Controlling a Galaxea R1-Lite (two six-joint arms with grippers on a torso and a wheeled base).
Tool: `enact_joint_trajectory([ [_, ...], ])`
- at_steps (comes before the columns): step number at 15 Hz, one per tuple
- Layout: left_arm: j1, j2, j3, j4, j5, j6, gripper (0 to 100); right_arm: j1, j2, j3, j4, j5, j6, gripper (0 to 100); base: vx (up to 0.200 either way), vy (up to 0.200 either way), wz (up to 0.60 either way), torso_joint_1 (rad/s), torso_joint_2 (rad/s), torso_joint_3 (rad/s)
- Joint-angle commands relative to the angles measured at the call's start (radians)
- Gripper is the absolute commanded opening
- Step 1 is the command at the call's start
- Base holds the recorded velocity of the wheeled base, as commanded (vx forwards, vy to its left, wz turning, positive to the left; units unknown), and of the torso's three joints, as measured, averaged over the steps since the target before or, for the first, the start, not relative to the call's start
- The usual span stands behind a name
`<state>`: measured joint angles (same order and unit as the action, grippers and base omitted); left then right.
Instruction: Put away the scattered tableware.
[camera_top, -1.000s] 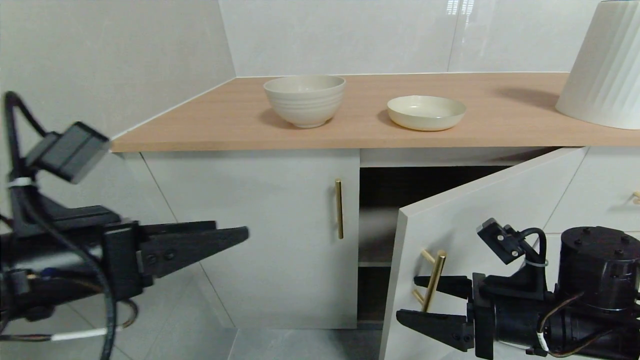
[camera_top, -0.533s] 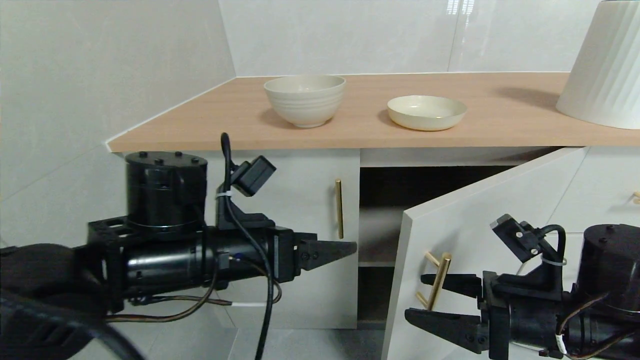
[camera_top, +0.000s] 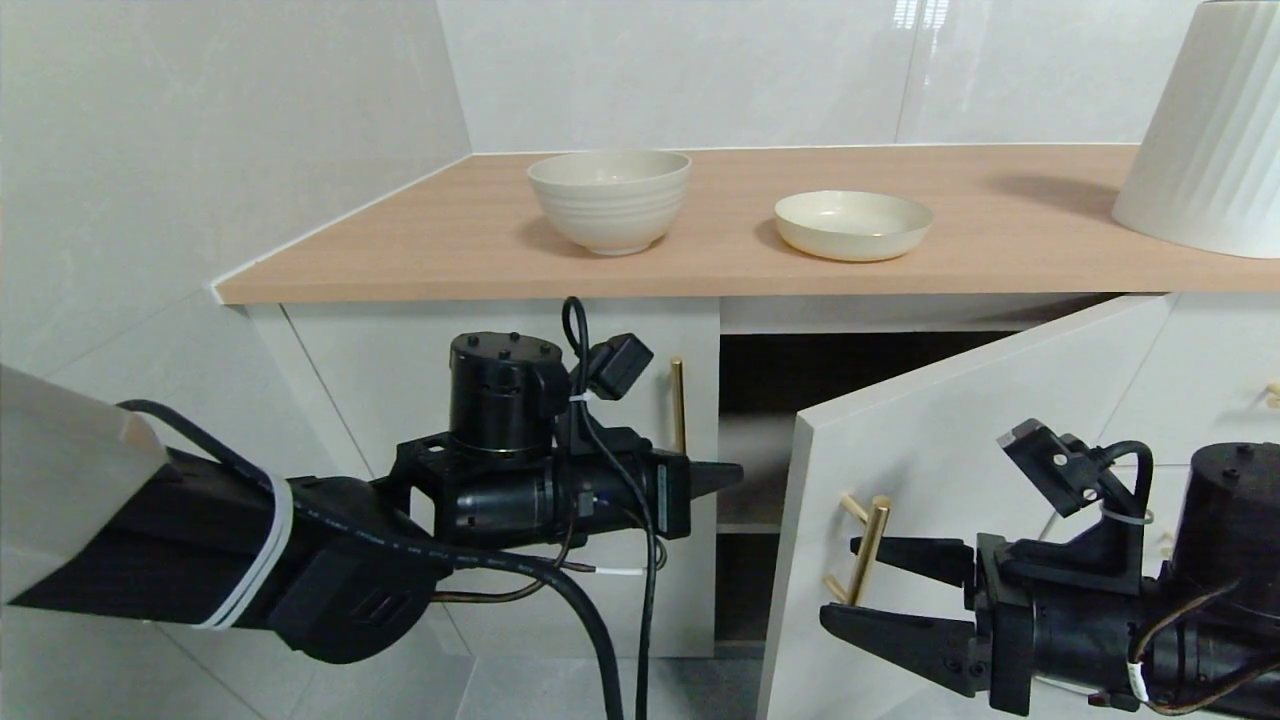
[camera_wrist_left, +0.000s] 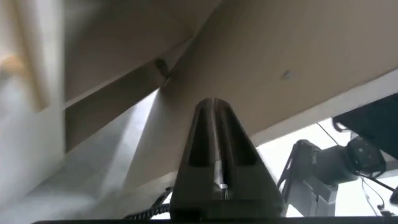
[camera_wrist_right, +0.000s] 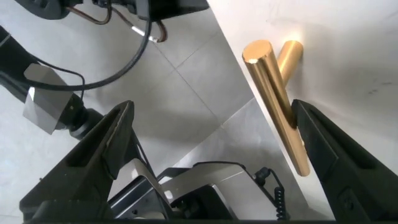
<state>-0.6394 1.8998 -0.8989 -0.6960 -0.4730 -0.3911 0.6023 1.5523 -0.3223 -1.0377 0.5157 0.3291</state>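
Cream ribbed ceramic bowl (camera_top: 610, 200) and shallow cream dish (camera_top: 852, 224): you've got both untouched on the wooden countertop (camera_top: 420, 250). Right gripper (camera_top: 838, 582) is spread around the brass bar handle (camera_top: 868, 560) of the open white cabinet door (camera_top: 930, 420), not clamped, probably for access. Left gripper (camera_top: 725, 476) is pinched closed and empty at the cabinet mouth.

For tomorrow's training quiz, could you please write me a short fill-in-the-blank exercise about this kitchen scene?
1. The bowl and the dish both stand on the wooden ____.
2. The right hand is ____, with the gold handle between its fingers.
3. The left hand, in front of the cupboard, is ____.
4. The door on the robot's ____ stands open.
Missing words: counter; open; shut; right.
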Motion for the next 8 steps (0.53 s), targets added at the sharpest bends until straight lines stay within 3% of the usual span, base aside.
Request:
enact_joint_trajectory([
  [1, -0.031, 0.042, -0.041, 0.001, -0.001, 0.000, 0, -0.009, -0.001, 0.005, 0.001, 0.000, 0.001, 100, 0.000, 0.000, 0.00, 0.000, 0.00, 0.000],
  [8, -0.111, 0.147, -0.147, -0.017, 0.001, 0.000, 0, -0.027, 0.006, 0.003, 0.002, -0.002, 0.001, 100, 0.000, 0.000, 0.00, 0.000, 0.00, 0.000],
])
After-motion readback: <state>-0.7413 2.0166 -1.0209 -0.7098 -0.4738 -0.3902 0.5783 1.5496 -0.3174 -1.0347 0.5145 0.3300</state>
